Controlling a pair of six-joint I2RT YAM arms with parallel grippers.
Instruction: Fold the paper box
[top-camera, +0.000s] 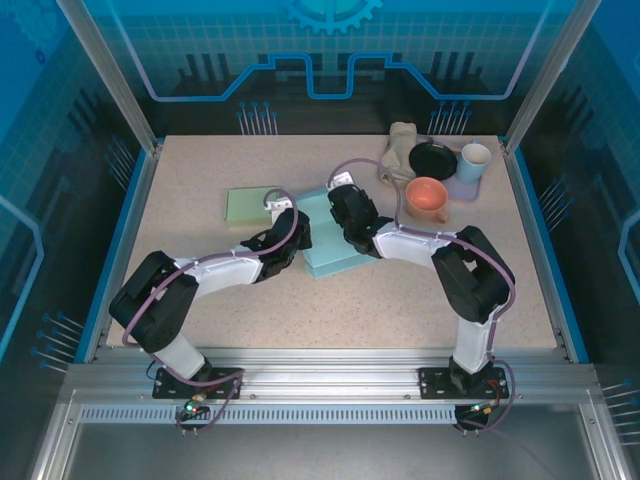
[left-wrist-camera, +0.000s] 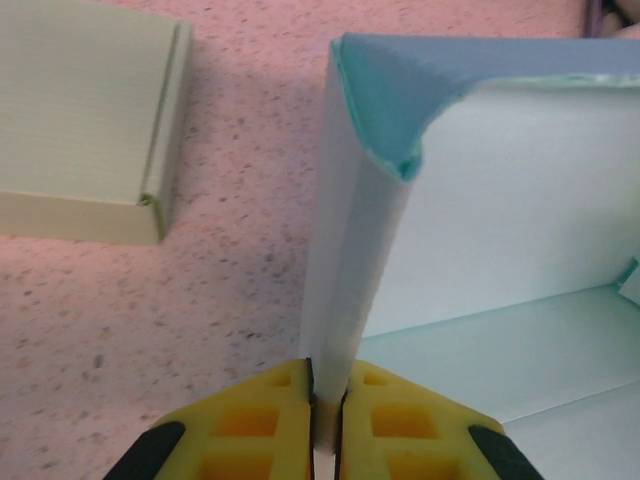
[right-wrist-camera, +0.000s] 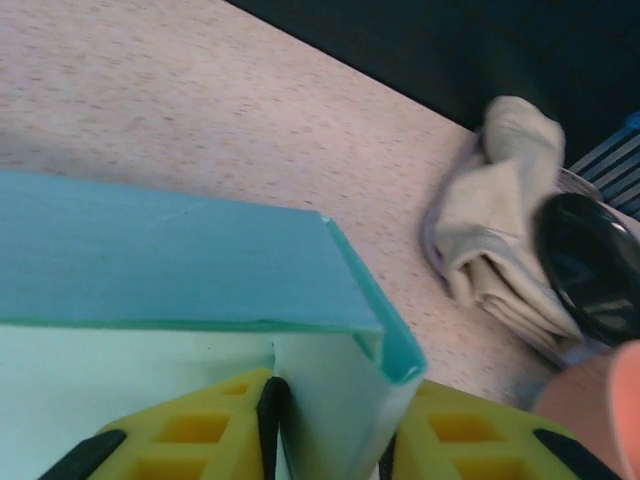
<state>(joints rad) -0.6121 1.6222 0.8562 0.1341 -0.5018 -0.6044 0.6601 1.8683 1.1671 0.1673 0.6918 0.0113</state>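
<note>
**Teal paper box, part-folded, held in the left claw at mid-counter**

Item: paper box, open-topped, on the counter. A pale green flat box lies at its 10 o'clock, and an orange mug and a beige cloth at its 2 o'clock.
Condition: the 9 o'clock wall stands upright, folded over double. The 12 o'clock wall is up too, and the two meet in a formed corner. By my reckoning the raising is largely done and the walls are yet to be pressed home. The near side is in view, clear of the arms.
Holds: the left claw is closed tight on the doubled 9 o'clock wall from above. The right claw, opening, straddles the wall at the 1 o'clock corner, one finger inside and one outside.
</note>
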